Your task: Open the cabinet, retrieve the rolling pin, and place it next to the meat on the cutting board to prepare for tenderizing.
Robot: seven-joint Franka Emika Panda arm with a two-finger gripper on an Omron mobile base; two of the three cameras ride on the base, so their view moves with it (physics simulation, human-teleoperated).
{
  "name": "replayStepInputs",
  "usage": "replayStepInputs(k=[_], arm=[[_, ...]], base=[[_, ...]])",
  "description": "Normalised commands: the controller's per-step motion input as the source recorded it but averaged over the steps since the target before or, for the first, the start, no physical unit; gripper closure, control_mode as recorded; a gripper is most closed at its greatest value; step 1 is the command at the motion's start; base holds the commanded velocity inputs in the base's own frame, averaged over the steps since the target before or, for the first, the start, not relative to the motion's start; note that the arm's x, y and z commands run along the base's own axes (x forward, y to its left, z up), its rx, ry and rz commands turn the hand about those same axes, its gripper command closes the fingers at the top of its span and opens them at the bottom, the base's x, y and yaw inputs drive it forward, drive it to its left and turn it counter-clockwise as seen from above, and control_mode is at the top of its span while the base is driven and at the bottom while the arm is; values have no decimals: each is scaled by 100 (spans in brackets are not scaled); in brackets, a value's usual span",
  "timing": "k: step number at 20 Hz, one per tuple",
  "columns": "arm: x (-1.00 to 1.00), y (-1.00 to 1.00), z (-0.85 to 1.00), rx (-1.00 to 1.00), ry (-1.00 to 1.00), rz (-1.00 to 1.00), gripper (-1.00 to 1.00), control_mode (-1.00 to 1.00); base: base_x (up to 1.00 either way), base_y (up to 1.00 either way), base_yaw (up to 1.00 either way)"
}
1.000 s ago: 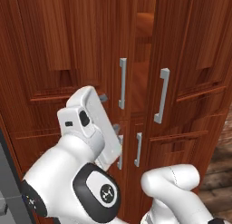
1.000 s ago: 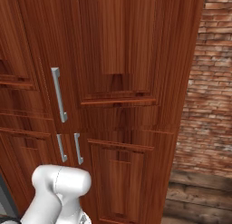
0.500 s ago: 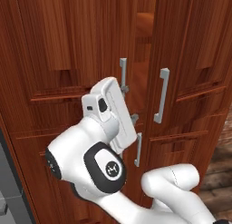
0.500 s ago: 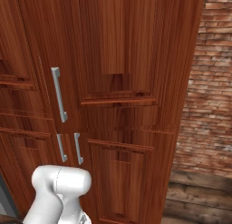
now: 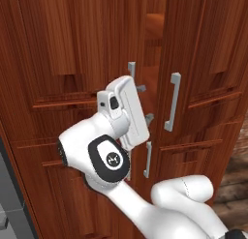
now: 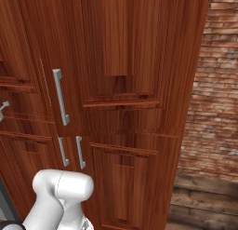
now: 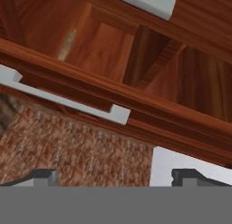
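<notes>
step: opening the cabinet (image 5: 97,49), right upper door already ajar as far as I can judge

gripper: gripper (image 5: 144,102) is out in front of the left door's long silver handle (image 5: 131,71), fingers pointing right toward the ajar door

jaws: in the hand view the two tips sit far apart at the bottom edge, so spread, nothing between them

handle vs jaws: the bar runs straight up and down the door and sits some way ahead of the fingertips, a touch above the hand; in the hand view it looks like a slanted pale bar (image 7: 63,100) ahead of the tips, not between them yet

other handle: right door's bar (image 6: 60,98) is just beside it, across the door seam

rolling pin: can't see it, presumably inside the cabinet

next move, my guess: get the spread jaws either side of that upright bar, then pinch and pull
</notes>
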Motion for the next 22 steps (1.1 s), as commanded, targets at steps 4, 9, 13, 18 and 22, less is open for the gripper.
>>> replayStepInputs(k=[4,9,13,18,22], arm=[[1,-17,0,0,0,0,-100,-100],[0,-26,0,6,-4,0,-100,-100],[6,-26,0,10,-13,0,-100,-100],[31,-17,0,13,-12,0,-100,-100],[40,-8,0,11,-11,0,-100,-100]], base=[[0,0,0],[0,0,0],[0,0,0],[0,0,0],[0,0,0]])
